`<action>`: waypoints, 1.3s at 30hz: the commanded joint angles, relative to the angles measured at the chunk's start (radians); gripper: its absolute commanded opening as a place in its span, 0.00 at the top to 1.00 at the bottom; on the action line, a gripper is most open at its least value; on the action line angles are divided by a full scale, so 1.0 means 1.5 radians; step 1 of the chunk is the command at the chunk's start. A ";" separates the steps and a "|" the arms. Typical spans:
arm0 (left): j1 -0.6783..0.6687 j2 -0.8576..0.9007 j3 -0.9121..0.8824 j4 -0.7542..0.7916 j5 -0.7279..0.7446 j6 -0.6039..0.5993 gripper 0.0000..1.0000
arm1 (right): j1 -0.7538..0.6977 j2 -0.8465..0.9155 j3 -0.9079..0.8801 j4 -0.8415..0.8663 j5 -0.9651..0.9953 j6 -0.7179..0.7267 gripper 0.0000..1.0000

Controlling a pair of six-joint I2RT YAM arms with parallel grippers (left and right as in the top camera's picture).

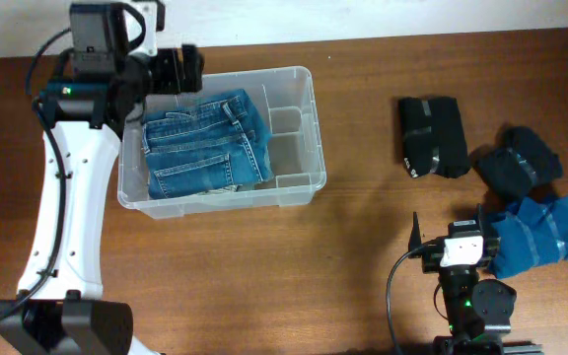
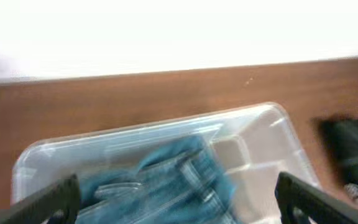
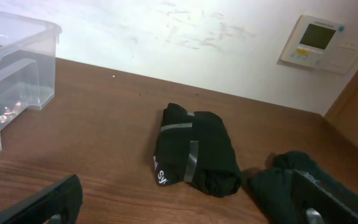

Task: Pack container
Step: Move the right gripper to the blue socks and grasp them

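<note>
The clear plastic container [image 1: 302, 179] stands at the back left with folded blue jeans [image 1: 203, 143] filling its left part. My left gripper [image 1: 191, 69] hovers open and empty over the container's back-left rim. In the left wrist view, blurred, its jaws [image 2: 179, 208] spread wide above the jeans [image 2: 166, 180] and the container [image 2: 148, 129]. My right gripper [image 1: 449, 225] rests open and empty near the front right. Its wrist view shows wide jaws [image 3: 185, 210] in front of a folded black garment [image 3: 194, 149].
On the right lie a folded black garment [image 1: 432, 136], a second black bundle [image 1: 518, 163] [image 3: 284, 183] and a blue garment [image 1: 542, 232] beside my right gripper. The container's corner [image 3: 11, 68] shows at the far left of the right wrist view. A wall thermostat [image 3: 316, 40] hangs behind.
</note>
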 commanded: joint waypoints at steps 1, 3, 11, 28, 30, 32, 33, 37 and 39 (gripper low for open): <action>0.001 -0.009 0.015 0.054 0.088 0.006 0.01 | 0.003 -0.004 -0.004 -0.002 0.003 0.005 0.02; 0.001 -0.009 0.015 0.082 0.088 0.006 0.01 | 0.003 -0.004 -0.004 -0.001 -0.014 0.006 0.01; 0.001 -0.009 0.015 0.077 0.087 0.006 0.01 | 0.003 0.032 0.112 -0.031 -0.027 0.116 0.02; 0.002 -0.009 0.015 0.014 0.014 0.011 0.01 | -0.002 0.591 0.671 -0.478 -0.047 0.159 0.02; 0.001 -0.009 0.015 0.007 0.009 0.040 0.01 | -0.032 0.631 0.671 -0.501 0.005 0.294 0.01; 0.001 -0.009 0.015 0.003 0.007 0.053 0.01 | -0.099 0.674 0.671 -0.543 0.033 0.433 0.02; 0.002 -0.009 0.015 0.002 0.007 0.053 0.01 | -0.136 0.694 0.671 -0.559 0.033 0.468 0.02; 0.002 -0.009 0.015 0.002 -0.019 0.053 0.01 | -0.311 0.793 0.671 -0.588 -0.010 0.482 0.02; 0.002 -0.009 0.015 0.002 -0.032 0.053 0.01 | -0.367 0.837 0.671 -0.591 -0.015 0.482 0.01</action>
